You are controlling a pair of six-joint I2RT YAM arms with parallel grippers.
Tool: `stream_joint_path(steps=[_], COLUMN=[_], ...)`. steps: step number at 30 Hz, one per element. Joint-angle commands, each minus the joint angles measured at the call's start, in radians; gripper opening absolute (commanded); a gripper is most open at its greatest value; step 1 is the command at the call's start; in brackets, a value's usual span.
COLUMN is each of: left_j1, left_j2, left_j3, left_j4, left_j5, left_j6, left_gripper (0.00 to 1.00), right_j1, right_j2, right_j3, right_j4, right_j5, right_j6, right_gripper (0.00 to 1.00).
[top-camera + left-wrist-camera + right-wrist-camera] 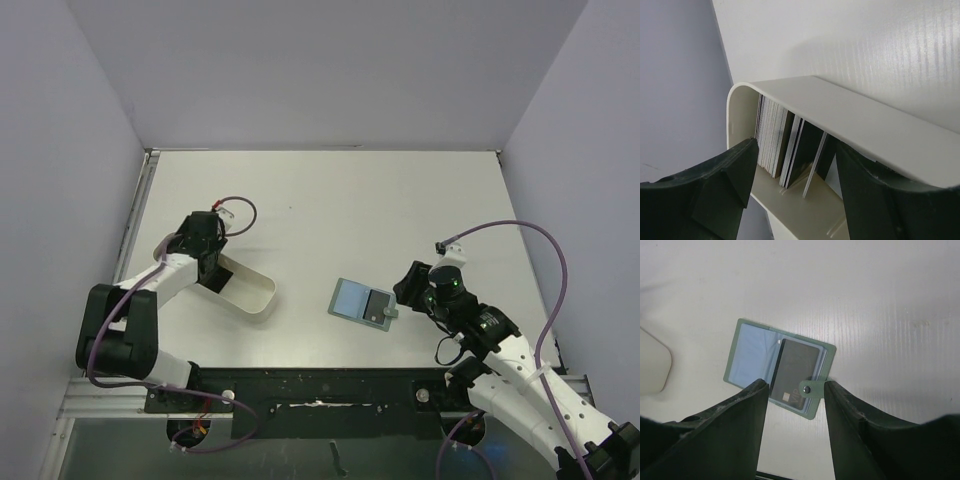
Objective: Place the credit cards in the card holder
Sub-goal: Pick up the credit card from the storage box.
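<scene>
The card holder (352, 299) lies open on the table, sage green outside and light blue inside. One dark credit card (796, 371) sits in its right half, with the snap tab (810, 388) folded over that card's edge. My right gripper (794, 390) hovers open just above the holder's near right side, holding nothing. Several more credit cards (788, 148) stand on edge in the left end of a white tray (865, 125). My left gripper (794, 162) is down in that end of the tray, open, with a finger on either side of the cards and none gripped.
The white oblong tray (262, 299) lies slanted at the left of the table, about a hand's width from the holder. The walls of the enclosure close in at the left, back and right. The black base rail (320, 390) runs along the near edge.
</scene>
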Motion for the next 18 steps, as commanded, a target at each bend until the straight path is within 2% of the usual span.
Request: stream_joint_path(steps=[1,10,18], left_j1=[0.008,0.031,0.036], left_j2=[0.032,0.086,0.118], left_j3=[0.037,0.076,0.086], left_j4=[0.083,0.134,0.123], left_j5=[-0.063,-0.127,-0.128], left_j6=[0.044,0.089,0.095], left_gripper=[0.62,0.55,0.41], right_j1=[0.005,0.004,0.004], right_j2=[-0.011,-0.021,-0.025], right_j3=[0.027,0.025,0.029], right_j4=[0.016,-0.005,-0.011], right_j5=[0.031,0.048,0.055], right_j6=[-0.017,-0.011,-0.01], right_gripper=[0.48,0.49,0.49])
